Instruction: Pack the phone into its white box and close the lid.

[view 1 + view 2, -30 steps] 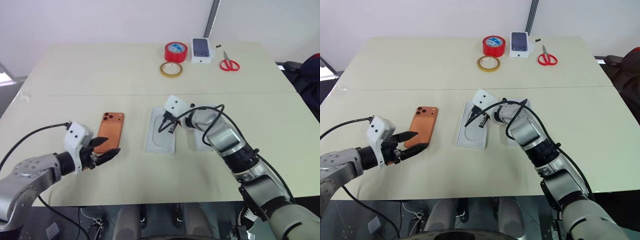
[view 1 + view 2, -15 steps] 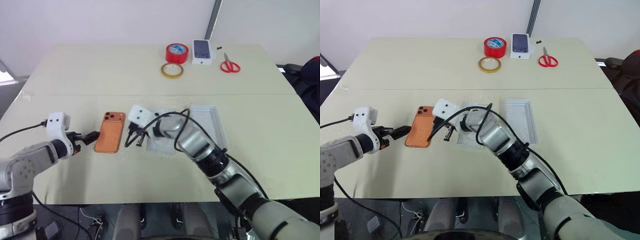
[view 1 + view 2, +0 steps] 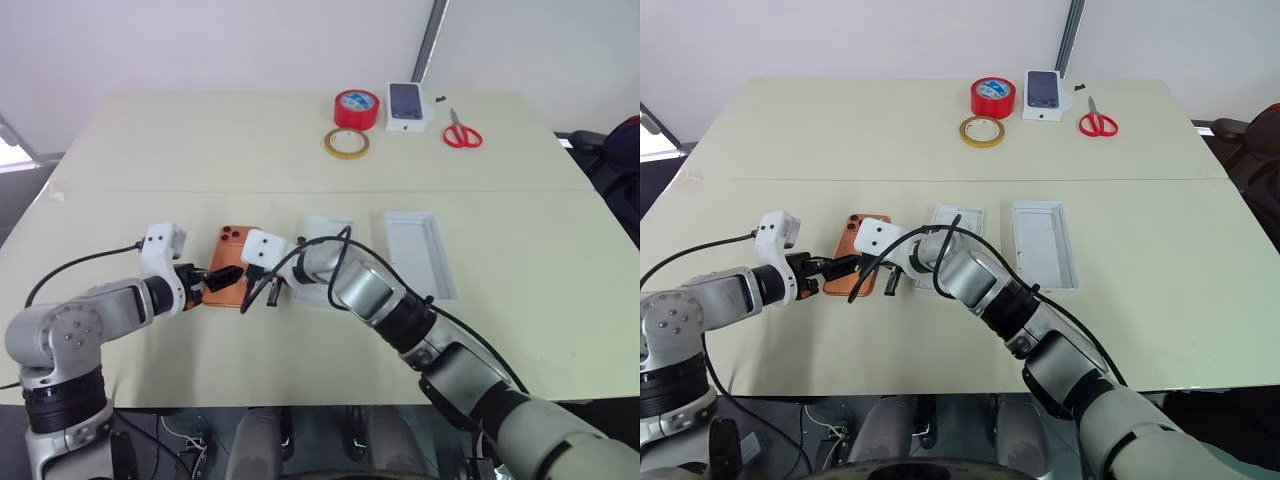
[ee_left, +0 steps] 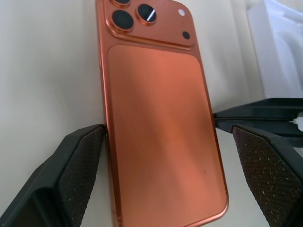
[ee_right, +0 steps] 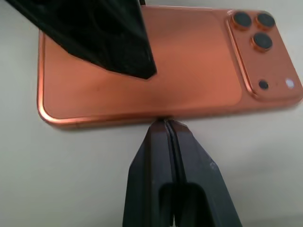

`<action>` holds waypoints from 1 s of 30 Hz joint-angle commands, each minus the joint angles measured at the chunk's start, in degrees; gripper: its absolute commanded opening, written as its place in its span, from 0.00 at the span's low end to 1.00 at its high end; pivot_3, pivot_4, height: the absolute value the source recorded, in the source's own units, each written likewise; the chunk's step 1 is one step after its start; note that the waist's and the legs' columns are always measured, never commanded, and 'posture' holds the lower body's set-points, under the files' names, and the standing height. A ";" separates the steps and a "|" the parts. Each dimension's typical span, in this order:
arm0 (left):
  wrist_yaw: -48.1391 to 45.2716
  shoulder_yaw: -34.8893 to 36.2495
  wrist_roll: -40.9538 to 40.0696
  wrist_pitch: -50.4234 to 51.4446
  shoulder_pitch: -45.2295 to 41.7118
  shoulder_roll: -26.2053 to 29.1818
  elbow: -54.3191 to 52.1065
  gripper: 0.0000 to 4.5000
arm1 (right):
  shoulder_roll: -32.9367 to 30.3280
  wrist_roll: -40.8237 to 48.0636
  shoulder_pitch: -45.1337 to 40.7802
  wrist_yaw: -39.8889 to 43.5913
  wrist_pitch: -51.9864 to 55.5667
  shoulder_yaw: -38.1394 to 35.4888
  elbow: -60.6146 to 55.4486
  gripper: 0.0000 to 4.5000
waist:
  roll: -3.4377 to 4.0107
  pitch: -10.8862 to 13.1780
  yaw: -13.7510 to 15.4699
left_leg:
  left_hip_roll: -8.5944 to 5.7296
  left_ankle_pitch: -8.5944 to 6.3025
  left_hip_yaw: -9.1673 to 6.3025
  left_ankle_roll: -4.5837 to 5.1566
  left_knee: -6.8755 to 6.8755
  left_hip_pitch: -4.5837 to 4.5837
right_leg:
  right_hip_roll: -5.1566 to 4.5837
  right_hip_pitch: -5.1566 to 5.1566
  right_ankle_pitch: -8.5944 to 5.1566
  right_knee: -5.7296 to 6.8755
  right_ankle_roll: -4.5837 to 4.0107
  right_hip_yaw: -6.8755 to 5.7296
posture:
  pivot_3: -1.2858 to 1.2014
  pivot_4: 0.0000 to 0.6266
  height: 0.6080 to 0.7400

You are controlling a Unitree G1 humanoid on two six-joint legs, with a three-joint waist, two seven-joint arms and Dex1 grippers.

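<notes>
Right now I see the phone [image 3: 229,271] lying face down on the table [image 3: 180,150], camera bump toward the far edge, a little left of the table's middle. My left gripper [image 4: 163,165] straddles the phone's near end with its fingers [image 4: 80,163] spread wide, one on each long side; the left one sits right at the phone's edge, though I cannot tell if it touches. My right gripper [image 5: 164,124] has its fingers pressed together, holding nothing, with the tips against the phone's right long edge.

Just right of the phone lies the white box [image 3: 322,256], its near part hidden behind my right arm. Further right, apart from it, the lid [image 3: 420,252] lies open side up with its white floor showing.

Along the far side I see a red tape roll [image 3: 357,107], a yellowish tape ring [image 3: 346,142] nearer to me, a small white carton [image 3: 407,104] with a phone picture, and red-handled scissors [image 3: 462,132].
</notes>
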 commanded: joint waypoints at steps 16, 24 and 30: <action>4.26 7.12 -6.07 7.32 -2.40 -8.31 0.30 1.00 | -0.48 -2.00 0.96 2.08 -2.42 -0.26 -3.30 0.00 | -0.08 -0.05 -0.43 | 0.03 0.08 -0.11 0.15 0.01 0.00 | 0.05 0.04 0.00 0.00 0.00 -0.07 | 0.52 0.24 1.00; 8.17 15.99 -5.78 7.31 -4.47 -10.38 2.85 1.00 | -0.91 -2.34 1.22 2.28 -2.20 -0.53 -4.25 0.00 | -0.09 -0.05 -0.49 | 0.06 0.07 -0.12 0.13 -0.01 -0.01 | 0.06 -0.01 0.00 0.01 0.00 -0.08 | 0.52 0.24 1.00; 10.24 17.78 -7.91 7.32 -4.44 -12.44 3.94 1.00 | -1.29 -2.32 1.36 2.77 -2.24 -0.47 -5.39 0.00 | -0.10 -0.05 -0.48 | 0.05 0.01 -0.12 0.03 -0.01 -0.02 | 0.05 -0.02 0.00 0.00 0.00 -0.08 | 0.52 0.24 1.00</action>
